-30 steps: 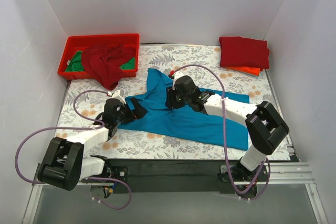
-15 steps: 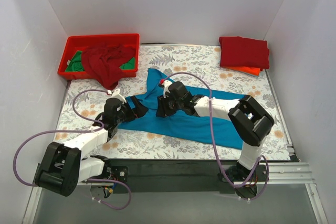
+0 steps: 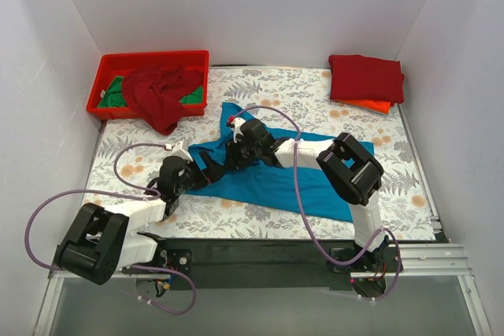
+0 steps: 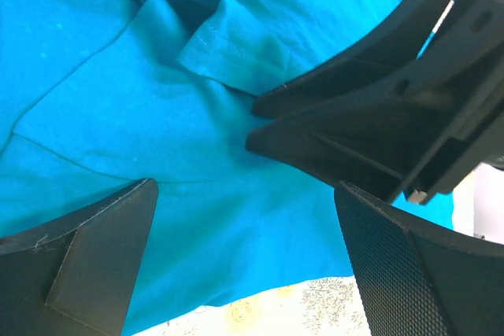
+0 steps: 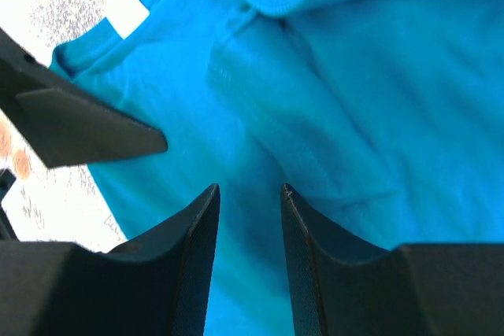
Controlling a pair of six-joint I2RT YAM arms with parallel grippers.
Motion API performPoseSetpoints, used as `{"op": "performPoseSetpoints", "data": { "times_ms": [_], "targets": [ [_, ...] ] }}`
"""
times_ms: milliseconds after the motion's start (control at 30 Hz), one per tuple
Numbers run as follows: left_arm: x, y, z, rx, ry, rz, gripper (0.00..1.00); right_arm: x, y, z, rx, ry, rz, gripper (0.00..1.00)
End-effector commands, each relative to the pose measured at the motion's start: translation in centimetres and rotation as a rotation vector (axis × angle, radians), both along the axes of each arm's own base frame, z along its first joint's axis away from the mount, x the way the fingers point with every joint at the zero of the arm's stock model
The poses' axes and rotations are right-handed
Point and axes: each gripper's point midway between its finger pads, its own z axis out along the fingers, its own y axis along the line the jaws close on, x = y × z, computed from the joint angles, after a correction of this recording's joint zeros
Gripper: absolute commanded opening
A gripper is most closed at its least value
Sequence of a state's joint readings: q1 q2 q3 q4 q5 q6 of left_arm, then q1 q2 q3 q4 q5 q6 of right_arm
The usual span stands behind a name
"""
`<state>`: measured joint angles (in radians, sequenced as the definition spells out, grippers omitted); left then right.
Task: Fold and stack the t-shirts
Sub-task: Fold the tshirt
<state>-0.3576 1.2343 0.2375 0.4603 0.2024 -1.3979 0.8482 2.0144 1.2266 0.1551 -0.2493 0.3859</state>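
Over the teal t-shirt, the right claw, grip unclear, has slid left toward the spread left claw.

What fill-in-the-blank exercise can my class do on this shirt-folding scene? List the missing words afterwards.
1. The spread-out shirt is ____ in colour.
2. A crumpled dark red shirt spills over the rim of the red ____.
3. At the far right, the orange shirt lies ____ a folded dark red shirt.
4. The left hand has its jaws ____.
Missing words: blue; tray; under; open.
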Motion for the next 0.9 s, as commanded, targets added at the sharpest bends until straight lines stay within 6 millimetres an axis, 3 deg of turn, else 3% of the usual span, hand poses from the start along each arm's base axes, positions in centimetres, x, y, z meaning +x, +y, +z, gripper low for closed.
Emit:
{"op": "performPoseSetpoints", "data": {
  "times_ms": [0, 500, 700, 867],
  "targets": [
    [-0.9, 0.5, -0.9, 0.001, 0.033, 0.026, 0.95, 1.7, 1.9, 1.6, 0.056, -0.061, -0.001, 0.44],
    [-3.0, 1.7, -1.0, 0.001, 0.048, 0.063, 0.95, 6.8, 0.8, 0.6, 0.020, -0.108, -0.126, 0.43],
    [-3.3, 1.8, -1.1, -0.003, 0.053, 0.072, 0.95, 8.6, -1.3, 1.5, 0.006, -0.144, -0.195, 0.43],
    [-3.5, 2.0, -1.3, 0.000, 0.060, 0.081, 0.95, 9.9, -1.6, 3.7, 0.033, -0.186, -0.199, 0.44]
  ]
}}
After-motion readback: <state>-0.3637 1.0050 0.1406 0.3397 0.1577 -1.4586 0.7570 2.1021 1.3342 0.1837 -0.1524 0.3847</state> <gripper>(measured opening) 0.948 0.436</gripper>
